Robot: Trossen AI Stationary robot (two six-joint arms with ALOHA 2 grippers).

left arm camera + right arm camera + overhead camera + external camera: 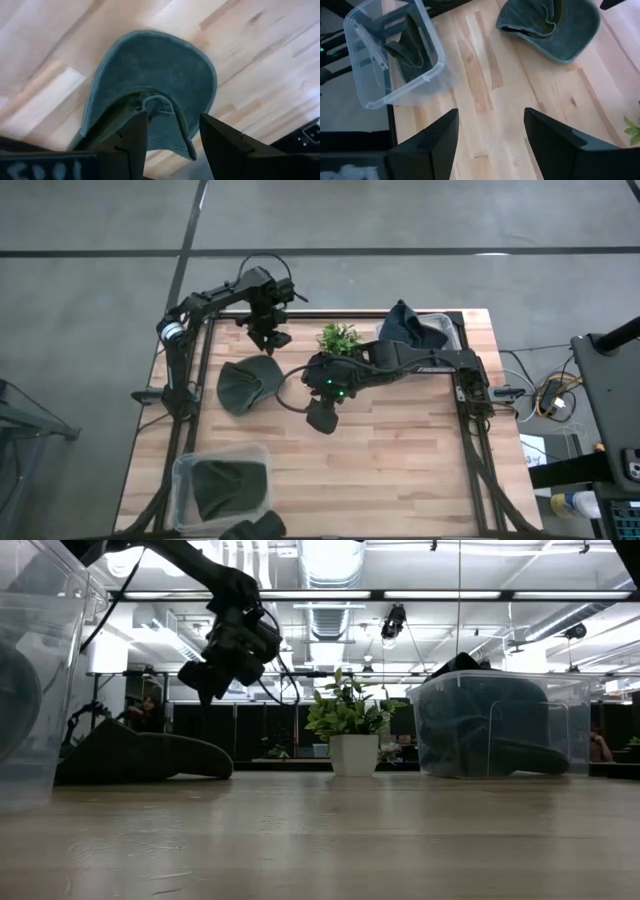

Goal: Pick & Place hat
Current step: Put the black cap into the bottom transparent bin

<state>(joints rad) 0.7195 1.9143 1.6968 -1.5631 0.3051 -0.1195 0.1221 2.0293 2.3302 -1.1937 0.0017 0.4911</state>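
Observation:
A dark green hat (243, 385) lies on the wooden table left of centre; it also shows in the low view (140, 755), the left wrist view (150, 70) and the right wrist view (555, 25). My left gripper (270, 340) hangs open just above the hat's far edge (173, 117) and stands clear of it in the low view (205, 690). My right gripper (322, 418) is open over the middle of the table (491, 112), to the right of the hat, above bare wood.
A clear bin (222, 480) at the near left corner holds another dark green hat (412, 55). A second clear bin (430, 330) with dark hats stands at the far right (500, 725). A small potted plant (340, 338) is at the far middle. Bare wood lies near right.

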